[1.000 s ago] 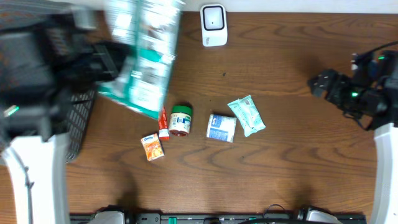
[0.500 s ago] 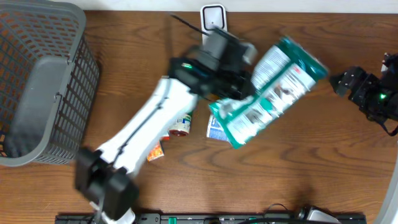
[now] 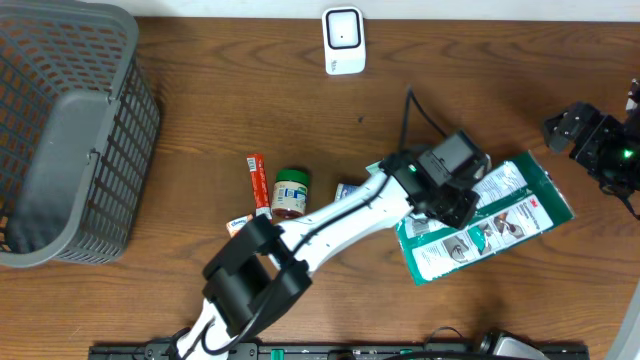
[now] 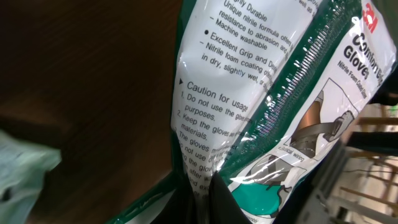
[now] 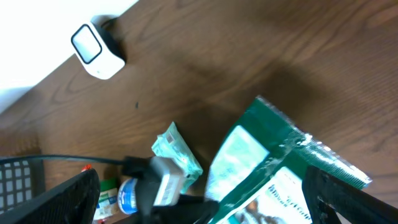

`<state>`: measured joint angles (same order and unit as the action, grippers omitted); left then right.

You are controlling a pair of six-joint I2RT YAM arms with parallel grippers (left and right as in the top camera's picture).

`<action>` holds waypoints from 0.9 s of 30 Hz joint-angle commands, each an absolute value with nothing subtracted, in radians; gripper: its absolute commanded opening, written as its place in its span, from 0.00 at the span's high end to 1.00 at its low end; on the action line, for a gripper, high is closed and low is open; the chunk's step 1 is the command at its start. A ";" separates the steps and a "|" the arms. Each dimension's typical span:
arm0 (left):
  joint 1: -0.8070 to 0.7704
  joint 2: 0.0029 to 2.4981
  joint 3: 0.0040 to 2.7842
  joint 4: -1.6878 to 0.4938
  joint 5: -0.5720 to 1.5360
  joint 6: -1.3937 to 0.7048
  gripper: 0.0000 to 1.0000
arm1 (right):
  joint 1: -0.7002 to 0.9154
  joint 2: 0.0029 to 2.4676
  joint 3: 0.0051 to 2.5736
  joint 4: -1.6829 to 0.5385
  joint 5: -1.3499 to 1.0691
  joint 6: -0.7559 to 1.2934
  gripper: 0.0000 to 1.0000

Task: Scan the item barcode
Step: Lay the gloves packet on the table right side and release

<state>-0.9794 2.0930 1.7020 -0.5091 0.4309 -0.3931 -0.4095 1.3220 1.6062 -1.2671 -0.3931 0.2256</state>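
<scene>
Left arm reaches across the table [image 3: 500, 80] from the near edge toward the right side. Left gripper [image 4: 200, 193]: fingers pressed together, pinching the edge of the glove package [image 3: 495, 215]. In the left wrist view the bag's printed panel fills the middle and right of the frame, with a caution text and a green-and-white seam, running up and away from the pinch point.

Glove package position: right of table centre, long axis slanted, the far end pointing toward the right arm. Printed side faces up to the overhead camera. Cannot tell whether it rests on the wood or hangs just above it.

Right gripper [image 3: 585, 135]: fingers spread wide, nothing between them. It hovers near the right edge of the table, just beyond the package's far corner, apart from it. The right wrist view looks down on the package between its two fingers.

Scanner [image 3: 343, 40]: white, at the far edge of the table, well apart from the package.

Other things: grey mesh basket [image 3: 70, 130] at the far left. Near centre sit a red tube [image 3: 257, 180], a jar [image 3: 291, 192] just beside it, and an orange packet [image 3: 238, 225] and a blue and white packet [image 3: 348, 187], both partly hidden by the arm. A pale green wipes packet [image 5: 177, 155] shows in the right wrist view.
</scene>
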 commanded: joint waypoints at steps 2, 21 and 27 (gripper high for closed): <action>-0.997 2.124 1.698 -0.461 0.375 -0.387 0.93 | -0.419 1.320 1.622 -1.279 -0.397 0.192 0.01; -0.982 2.082 1.718 -0.416 0.268 -0.349 0.27 | -0.419 1.320 1.622 -1.296 -0.397 0.152 0.01; -0.898 1.890 1.730 -0.510 0.268 -0.349 0.28 | -0.419 1.320 1.621 -1.347 -0.397 0.152 0.07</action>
<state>-0.9562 2.0525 1.7020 -0.4831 0.2821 -0.3653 -0.4095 1.3220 1.6066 -1.3273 -0.3923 0.1661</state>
